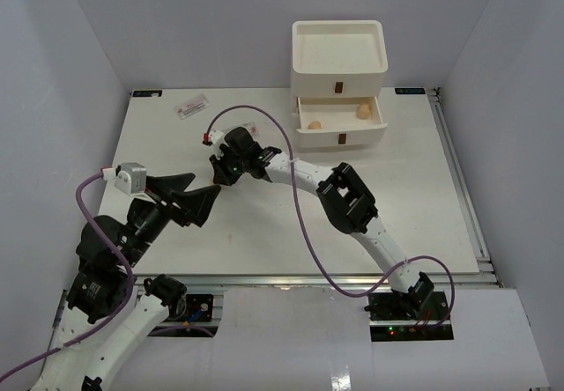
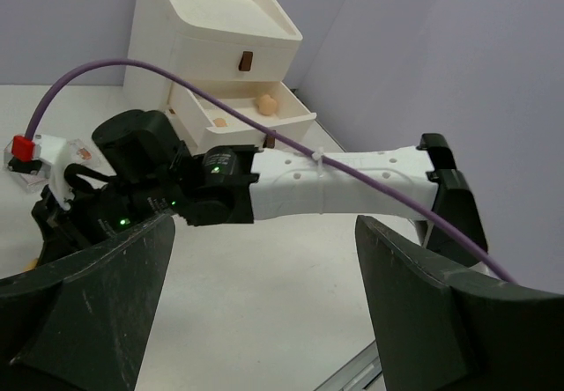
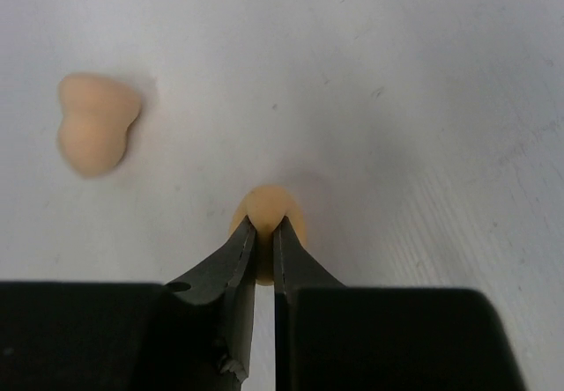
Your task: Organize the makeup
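Observation:
In the right wrist view my right gripper (image 3: 263,224) is shut on a peach egg-shaped sponge (image 3: 269,204), squeezing it at the table surface. A second peach sponge (image 3: 95,125) lies on the table to its left. From above, the right gripper (image 1: 222,171) is at mid-table, left of the white drawer box (image 1: 339,52), and hides both sponges. The open bottom drawer (image 1: 340,127) holds two sponges (image 1: 362,109) (image 1: 315,125). A clear pink-red packet (image 1: 191,107) lies at the back left. My left gripper (image 1: 204,186) is open and empty, just near-left of the right gripper. The tube and bottle are out of view.
The right arm (image 2: 326,180) and its purple cable (image 1: 295,206) cross in front of the left gripper (image 2: 264,232). The drawer box also shows in the left wrist view (image 2: 220,30). Grey walls enclose the table on three sides; a metal rail (image 1: 458,180) runs along its right edge.

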### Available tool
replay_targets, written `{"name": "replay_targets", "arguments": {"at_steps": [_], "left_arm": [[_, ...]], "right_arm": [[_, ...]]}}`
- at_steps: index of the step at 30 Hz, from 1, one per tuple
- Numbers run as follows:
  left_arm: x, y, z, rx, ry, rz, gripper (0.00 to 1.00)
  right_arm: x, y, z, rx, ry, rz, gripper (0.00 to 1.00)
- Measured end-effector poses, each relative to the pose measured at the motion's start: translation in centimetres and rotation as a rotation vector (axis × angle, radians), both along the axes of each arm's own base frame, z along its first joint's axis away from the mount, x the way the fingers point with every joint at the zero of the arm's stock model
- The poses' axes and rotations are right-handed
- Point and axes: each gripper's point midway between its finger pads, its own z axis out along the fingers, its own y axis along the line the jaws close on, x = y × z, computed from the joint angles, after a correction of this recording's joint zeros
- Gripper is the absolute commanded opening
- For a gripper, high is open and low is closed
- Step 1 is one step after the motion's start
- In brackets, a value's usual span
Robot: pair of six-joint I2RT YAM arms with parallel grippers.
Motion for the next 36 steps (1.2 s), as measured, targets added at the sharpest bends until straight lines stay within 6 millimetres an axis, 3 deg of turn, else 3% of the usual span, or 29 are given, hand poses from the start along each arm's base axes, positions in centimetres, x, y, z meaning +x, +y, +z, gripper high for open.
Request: {"name": "replay_targets", "arguments": {"at_steps": [3,5,7,12,15,18,22,23,25,26,31,36], "left_arm": [[0.1,-0.1,-0.3,-0.001,0.012,-0.004,0.95],[0.2,-0.3,-0.9,0.0,0.026,-0.009,0.95],[0.5,-0.6,-2.1,0.008,0.053,-0.015,0.95],[1.0,-1.5,-5.9,0.035,0.145,-0.044,0.95],[1.1,-2.0,-7.8,0.048,0.193,-0.061,0.95],[1.3,-2.3,-8.9,0.057,0.225,-0.074,0.95],[1.5,-2.8,-10.3,0.073,0.266,-0.091,0.95],[1.5,-2.9,-10.7,0.075,0.277,-0.093,0.95],[1.6,-3.1,-11.5,0.081,0.299,-0.099,0.95],[1.6,-3.1,-11.8,0.082,0.308,-0.1,0.95],[1.5,-3.1,-12.5,0.081,0.331,-0.101,0.95],[1.8,-3.3,-13.5,0.095,0.376,-0.095,0.96]], "right_arm": [[-1.2,-3.2,2.9,-0.017,-0.007,0.103,0.08],[-1.1,-5.9,6.2,-0.003,-0.05,0.148,0.08],[-0.1,-9.8,10.8,0.016,-0.123,0.142,0.08],[4.2,-21.5,21.6,0.056,-0.402,-0.054,0.11],[7.3,-28.2,24.7,0.027,-0.516,-0.219,0.15],[10.0,-33.3,24.0,-0.038,-0.54,-0.355,0.19],[13.5,-37.9,20.0,-0.139,-0.489,-0.479,0.3],[14.1,-38.6,18.9,-0.166,-0.473,-0.497,0.38],[15.4,-39.1,17.0,-0.203,-0.449,-0.521,0.62],[15.9,-39.3,16.1,-0.223,-0.441,-0.526,0.66],[16.7,-39.7,13.4,-0.274,-0.398,-0.545,0.74],[15.6,-39.9,16.0,-0.214,-0.407,-0.542,0.76]]}}
